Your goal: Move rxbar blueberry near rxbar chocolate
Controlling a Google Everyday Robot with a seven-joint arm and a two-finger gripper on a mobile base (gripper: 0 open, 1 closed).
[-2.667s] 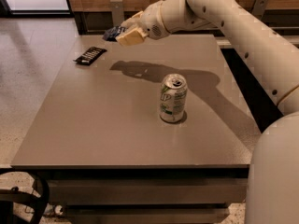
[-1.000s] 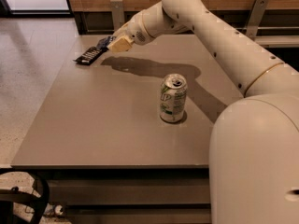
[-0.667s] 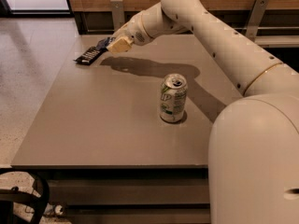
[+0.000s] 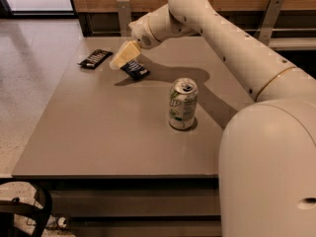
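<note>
The rxbar blueberry [image 4: 136, 70], in a dark blue wrapper, lies flat on the grey table [image 4: 98, 132] at the far left part. The rxbar chocolate [image 4: 95, 58], in a black wrapper, lies a short way to its left, near the table's far left corner. My gripper [image 4: 122, 58] hangs just above the upper left end of the blue bar, between the two bars. I cannot tell whether it touches the blue bar.
A green and white drink can [image 4: 182, 104] stands upright right of the table's middle. My white arm [image 4: 222, 38] reaches in from the right over the far side. A wooden wall and a rail run behind the table.
The gripper has come down a little toward the table. The blue bar, earlier sticking out left of the gripper beside the black bar, now lies on the table to its lower right.
</note>
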